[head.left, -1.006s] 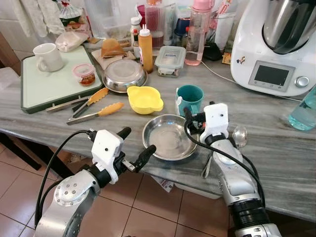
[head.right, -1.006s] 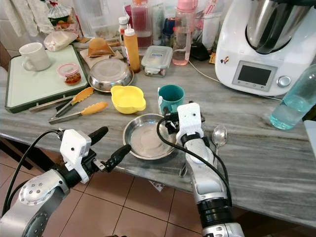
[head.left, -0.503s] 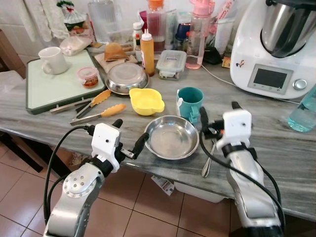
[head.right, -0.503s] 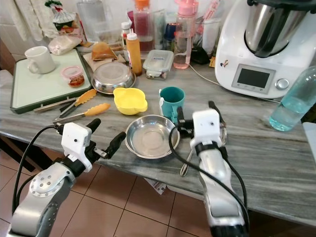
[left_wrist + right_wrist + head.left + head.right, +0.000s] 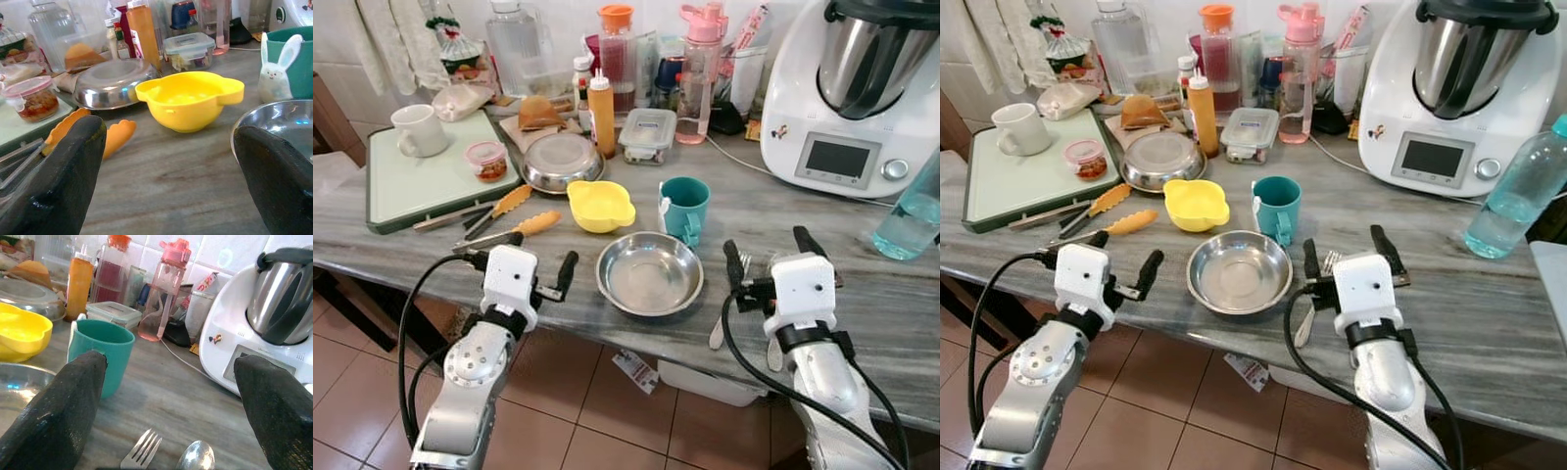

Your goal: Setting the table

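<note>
A grey marble-look counter (image 5: 862,294) runs across the frame, crowded along its back edge. At upper left lies a pale green tray (image 5: 411,186) with a white mug (image 5: 418,130) and a small lidded jar (image 5: 488,161) on it. Just right of the tray sit orange-handled tongs (image 5: 504,226) and an upturned steel plate (image 5: 561,161). Bottles line the wall behind: an orange sauce bottle (image 5: 601,115), a pink water bottle (image 5: 696,70), and a clear food box (image 5: 649,134) in front of them. A white kitchen machine (image 5: 847,93) fills the upper right, with a clear blue bottle (image 5: 1522,190) at the right edge.

In the centre stands a steel bowl (image 5: 649,273), empty, near the counter's front edge. Behind it are a yellow bowl (image 5: 600,205) and a teal cup (image 5: 685,208), apart from each other. To the bowl's right lie a fork (image 5: 143,450) and a spoon (image 5: 196,456), side by side on the counter.

The left gripper (image 5: 540,268) hovers low at the front edge, left of the steel bowl, fingers spread wide and holding nothing. The right gripper (image 5: 771,258) hangs over the fork and spoon, fingers likewise wide apart and empty, pointing toward the back wall.
</note>
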### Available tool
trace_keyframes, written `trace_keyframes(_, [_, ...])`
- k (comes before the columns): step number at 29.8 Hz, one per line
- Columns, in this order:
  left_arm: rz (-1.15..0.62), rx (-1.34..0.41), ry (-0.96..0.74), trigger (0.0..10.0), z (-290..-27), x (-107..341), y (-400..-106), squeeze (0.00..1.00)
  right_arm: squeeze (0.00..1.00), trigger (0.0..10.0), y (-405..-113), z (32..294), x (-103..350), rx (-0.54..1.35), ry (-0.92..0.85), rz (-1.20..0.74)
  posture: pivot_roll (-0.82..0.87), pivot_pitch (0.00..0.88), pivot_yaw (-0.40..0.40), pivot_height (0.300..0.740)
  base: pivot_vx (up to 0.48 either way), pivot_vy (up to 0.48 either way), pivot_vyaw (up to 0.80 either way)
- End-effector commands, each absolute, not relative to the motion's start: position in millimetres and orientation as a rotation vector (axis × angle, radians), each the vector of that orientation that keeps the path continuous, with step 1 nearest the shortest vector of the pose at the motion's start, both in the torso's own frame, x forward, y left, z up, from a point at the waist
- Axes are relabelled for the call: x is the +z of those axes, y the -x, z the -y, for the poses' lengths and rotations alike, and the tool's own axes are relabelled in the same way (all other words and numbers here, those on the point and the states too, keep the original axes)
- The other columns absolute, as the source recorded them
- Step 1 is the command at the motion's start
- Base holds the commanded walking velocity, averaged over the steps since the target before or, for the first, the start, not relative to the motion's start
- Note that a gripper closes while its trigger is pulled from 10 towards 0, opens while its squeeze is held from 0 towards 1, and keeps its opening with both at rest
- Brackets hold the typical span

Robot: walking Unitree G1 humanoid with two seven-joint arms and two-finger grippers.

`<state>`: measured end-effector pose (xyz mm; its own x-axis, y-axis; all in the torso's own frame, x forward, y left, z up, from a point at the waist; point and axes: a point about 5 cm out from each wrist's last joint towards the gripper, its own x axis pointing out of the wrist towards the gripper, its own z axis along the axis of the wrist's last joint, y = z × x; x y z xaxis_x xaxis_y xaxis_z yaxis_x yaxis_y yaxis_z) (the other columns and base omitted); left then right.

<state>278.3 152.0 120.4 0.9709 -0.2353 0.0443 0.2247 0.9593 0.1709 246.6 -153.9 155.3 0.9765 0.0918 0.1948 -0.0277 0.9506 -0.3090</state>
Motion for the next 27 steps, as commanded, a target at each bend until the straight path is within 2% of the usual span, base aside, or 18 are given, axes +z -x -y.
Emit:
trace_keyframes(1, [0.08,-0.213,-0.179,10.0,-154,122,-281,0.0,1.0,10.0,-245,151,158,0.077,0.319,0.214,-0.11,0.0,0.048,0.74,0.0,0.0,0.0])
trace_keyframes(8, [0.111,-0.201,-0.196,10.0,-153,124,-280,0.0,1.0,10.0,-244,141,159,0.131,0.355,0.23,-0.09,0.0,0.036,0.74,0.0,0.0,0.8])
trace_keyframes(27, [0.118,0.026,-0.311,10.0,-184,125,-285,0.0,1.0,10.0,-247,129,158,0.174,0.353,0.237,-0.06,0.0,0.042,0.74,0.0,0.0,0.8])
